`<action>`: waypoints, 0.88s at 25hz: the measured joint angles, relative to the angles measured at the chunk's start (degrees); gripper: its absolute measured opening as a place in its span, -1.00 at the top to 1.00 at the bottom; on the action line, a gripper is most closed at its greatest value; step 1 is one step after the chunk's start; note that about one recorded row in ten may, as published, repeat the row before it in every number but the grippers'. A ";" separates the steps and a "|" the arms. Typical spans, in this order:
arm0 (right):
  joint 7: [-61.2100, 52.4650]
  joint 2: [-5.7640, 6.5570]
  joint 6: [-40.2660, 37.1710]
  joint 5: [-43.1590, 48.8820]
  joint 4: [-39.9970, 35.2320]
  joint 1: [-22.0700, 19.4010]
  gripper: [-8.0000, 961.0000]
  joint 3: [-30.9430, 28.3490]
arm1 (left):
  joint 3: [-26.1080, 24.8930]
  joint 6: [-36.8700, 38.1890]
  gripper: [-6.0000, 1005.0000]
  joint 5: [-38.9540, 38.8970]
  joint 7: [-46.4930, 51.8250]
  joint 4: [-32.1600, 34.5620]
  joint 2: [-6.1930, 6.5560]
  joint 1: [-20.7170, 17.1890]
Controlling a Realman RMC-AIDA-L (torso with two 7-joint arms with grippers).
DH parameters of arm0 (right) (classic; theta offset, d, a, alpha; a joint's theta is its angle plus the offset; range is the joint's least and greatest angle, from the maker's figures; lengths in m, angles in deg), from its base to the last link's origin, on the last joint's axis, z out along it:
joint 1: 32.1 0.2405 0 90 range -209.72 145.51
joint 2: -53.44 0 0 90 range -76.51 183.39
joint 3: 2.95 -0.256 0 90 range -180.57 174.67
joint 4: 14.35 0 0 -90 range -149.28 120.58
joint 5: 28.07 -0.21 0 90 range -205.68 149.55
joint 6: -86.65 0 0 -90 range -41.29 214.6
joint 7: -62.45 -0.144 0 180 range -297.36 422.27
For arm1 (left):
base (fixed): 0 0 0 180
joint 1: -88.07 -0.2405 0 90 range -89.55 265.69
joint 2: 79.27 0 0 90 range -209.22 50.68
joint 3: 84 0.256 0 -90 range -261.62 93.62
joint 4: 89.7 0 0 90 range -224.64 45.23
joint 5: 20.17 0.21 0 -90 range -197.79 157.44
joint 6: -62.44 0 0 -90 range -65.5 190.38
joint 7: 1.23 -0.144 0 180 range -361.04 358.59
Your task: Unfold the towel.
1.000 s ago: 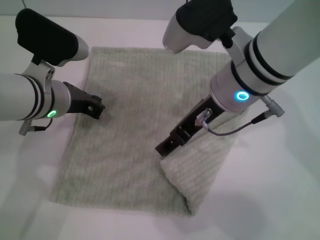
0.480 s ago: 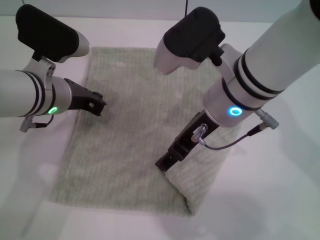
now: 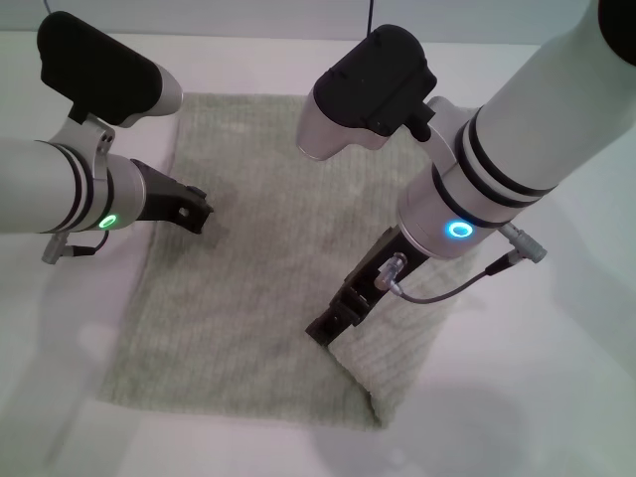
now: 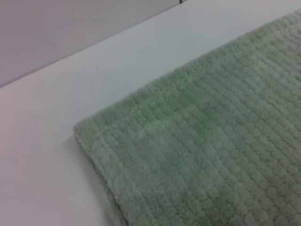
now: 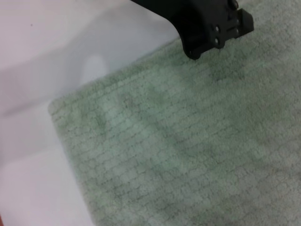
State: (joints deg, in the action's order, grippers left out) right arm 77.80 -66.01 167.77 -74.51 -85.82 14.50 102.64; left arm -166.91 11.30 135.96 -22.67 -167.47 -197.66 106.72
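The towel (image 3: 248, 288) lies on the white tabletop (image 3: 556, 397), its right side doubled over in a raised fold along my right arm. My right pincer (image 3: 330, 325) is low on the fold's inner edge, clamped on the towel's lifted layer. My left pincer (image 3: 192, 212) hovers over the towel's left part; its fingers are shut. Bare tabletop lies open beyond every towel edge, and the far left corner (image 4: 87, 129) lies flat. Since a second ago my right arm has swung leftward, and the folded flap looks about as wide as before.
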 joint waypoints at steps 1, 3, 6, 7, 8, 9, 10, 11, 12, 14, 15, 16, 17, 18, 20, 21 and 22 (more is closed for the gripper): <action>0.00 0.00 -0.02 0.06 0.01 0.00 -0.67 0.01 | 0.01 -0.09 0.99 0.01 0.00 0.09 0.00 0.08; 0.00 0.00 -0.07 0.12 0.02 0.00 -0.67 0.03 | 0.02 -0.32 0.99 0.02 0.00 0.28 0.00 0.15; 0.00 0.00 -0.08 0.13 0.02 -0.02 -0.67 0.05 | 0.03 -0.45 0.99 0.08 0.00 0.93 0.00 0.29; 0.00 0.00 -0.08 0.14 0.02 -0.02 -0.67 0.05 | 0.03 -0.45 0.99 0.08 0.00 0.93 0.00 0.29; 0.00 0.00 -0.08 0.15 0.02 -0.03 -0.67 0.05 | 0.03 -0.58 0.99 0.09 0.00 1.32 0.00 0.42; 0.00 0.00 -0.08 0.15 0.02 -0.03 -0.67 0.05 | 0.03 -0.58 0.99 0.09 0.00 1.32 0.00 0.42; 0.00 0.00 -0.08 0.16 0.02 -0.03 -0.67 0.05 | 0.03 -0.58 0.99 0.09 0.00 1.32 0.00 0.42; 0.00 0.00 -0.08 0.17 0.00 -0.03 -0.67 0.05 | 0.03 -0.58 0.99 0.09 0.00 1.32 0.00 0.42; 0.00 0.00 -0.08 0.17 -0.07 -0.02 -0.67 0.05 | 0.03 -0.90 0.99 0.10 0.00 1.59 0.00 0.58; 0.00 0.00 -0.08 0.20 -0.19 0.02 -0.67 0.05 | 0.03 -0.97 0.99 0.15 0.00 1.62 0.00 0.59; 0.00 0.00 -0.08 0.21 -0.20 0.02 -0.67 0.06 | 0.03 -0.97 0.99 0.15 0.00 1.62 0.00 0.59; 0.00 0.00 -0.08 0.21 -0.20 0.03 -0.67 0.05 | 0.03 -0.97 0.99 0.15 0.00 1.62 0.00 0.59; -0.01 0.00 -0.08 0.21 -0.20 0.04 -0.67 0.04 | 0.03 -0.97 0.99 0.15 0.00 1.62 0.00 0.59; -0.01 0.00 -0.08 0.21 -0.20 0.04 -0.67 0.02 | 0.03 -1.04 0.99 0.16 0.00 1.75 0.00 0.60; -0.02 0.00 -0.08 0.22 -0.24 0.05 -0.67 -0.03 | 0.03 -1.26 0.99 0.16 0.00 2.54 0.00 0.83; -0.02 0.02 -0.08 0.21 -0.25 0.06 -0.67 -0.10 | 0.03 -1.26 0.99 0.16 0.00 2.54 0.00 0.83; -0.02 0.04 -0.08 0.21 -0.21 0.06 -0.67 -0.17 | 0.03 -1.26 0.99 0.16 0.00 2.54 0.00 0.83</action>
State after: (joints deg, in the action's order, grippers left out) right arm 77.78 -65.96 167.69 -74.29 -86.03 14.56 102.47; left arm -166.88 10.04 136.12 -22.67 -164.93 -197.66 107.55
